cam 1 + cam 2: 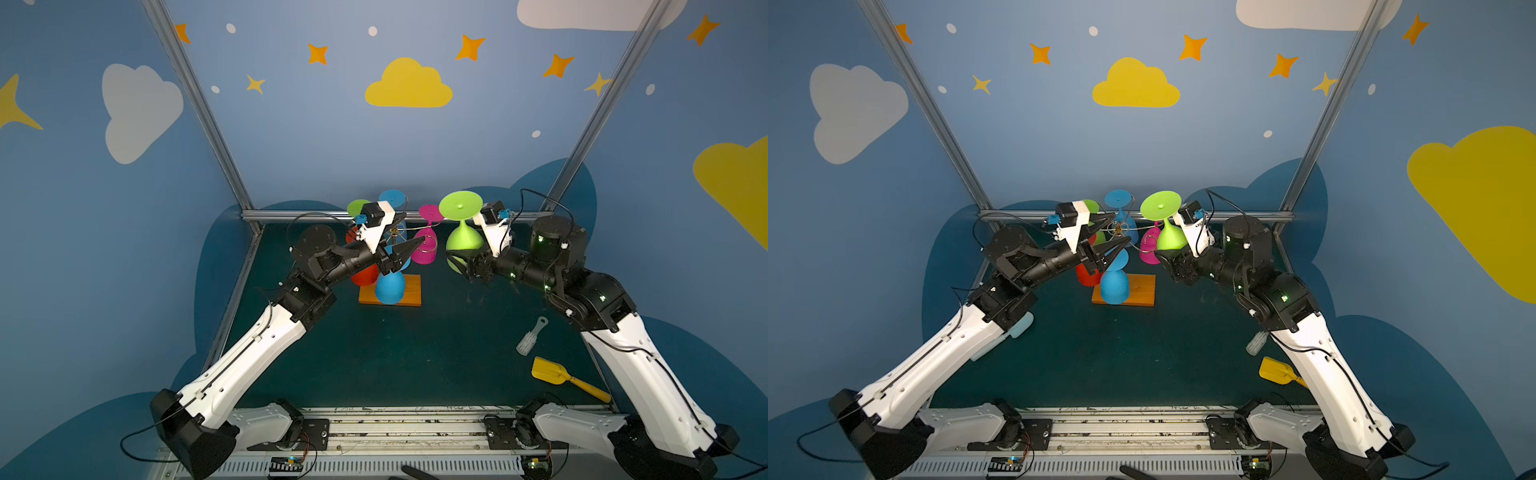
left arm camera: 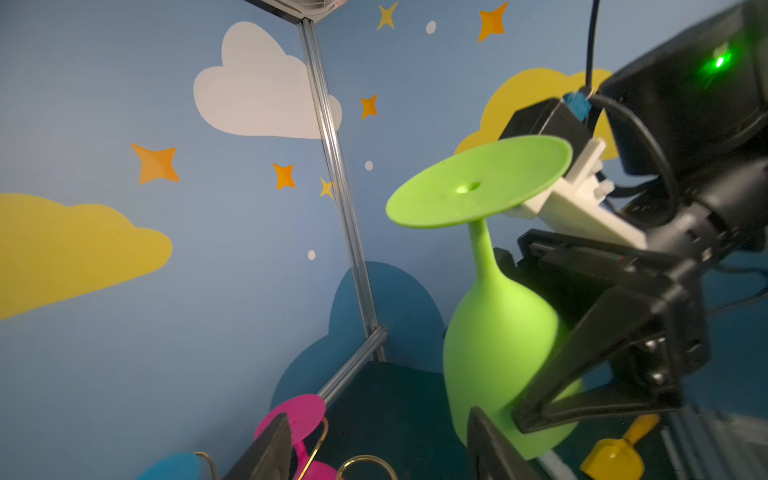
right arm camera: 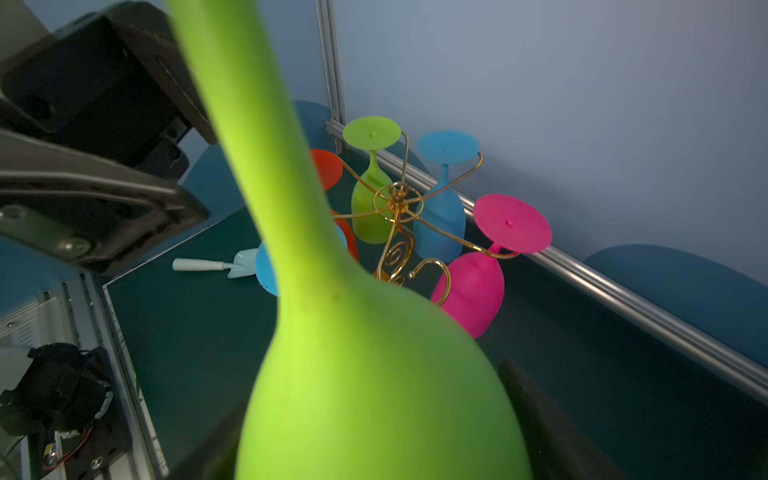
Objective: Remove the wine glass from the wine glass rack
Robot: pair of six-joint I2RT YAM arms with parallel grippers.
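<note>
The right end effector [image 1: 459, 259] is clamped on the bowl of the inverted green wine glass [image 1: 464, 240], clear of the wine glass rack [image 1: 411, 293] beside it. The left end effector [image 1: 414, 227] stands apart, empty, at the rack's arms. Removal looks done; next likely calls for bringing the glass back to the rack.

Light: dim and even, with a cool blue cast over the walls and the mat [image 1: 415, 353].
Shadows: soft and faint on that dark floor.
Glare: the green status lamp [image 2: 719, 62] blooms in the left wrist view.
Focus: the green wine glass [image 3: 353, 353] looms soft and smeared in the right wrist view; the wine glass rack [image 3: 397, 199] behind it is sharper.
Edges: wide-angle stretch splays the frame posts [image 1: 197, 104] in both top views.
</note>
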